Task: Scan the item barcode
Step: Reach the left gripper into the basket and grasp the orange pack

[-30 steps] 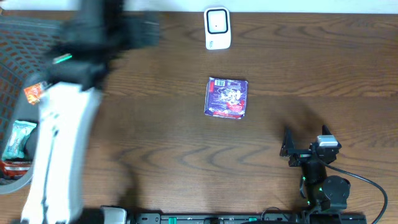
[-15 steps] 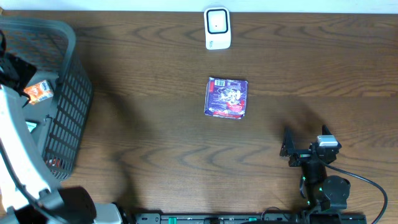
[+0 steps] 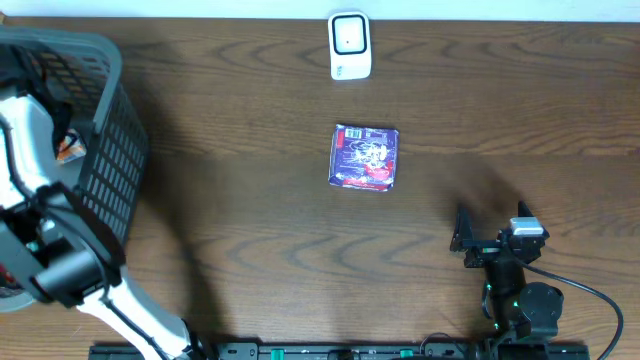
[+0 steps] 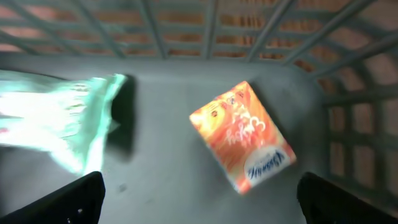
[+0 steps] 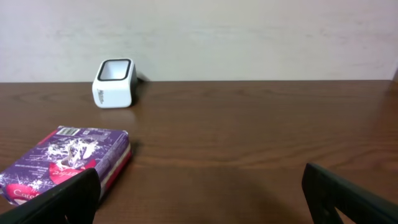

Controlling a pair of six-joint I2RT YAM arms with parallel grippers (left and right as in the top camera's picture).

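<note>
Left gripper [image 4: 199,200] spread wide above the orange carton [image 4: 242,140] in the basket [image 4: 186,25].
Your carton lies on the basket floor, just beside a teal pouch [image 4: 62,118]. It looks light, stiff-walled and a little slick, so pinch it across its two long edges rather than the faces. Your right gripper [image 5: 202,202] is also wide and empty, near the purple pack [image 5: 68,158], with the scanner [image 5: 114,83] beyond.

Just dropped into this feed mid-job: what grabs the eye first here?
A purple box lies flat alone mid-table, with the white barcode scanner standing at the far edge beyond it. On the left, the left arm's jaws hang open inside the grey basket, over an orange carton and a teal packet.
</note>
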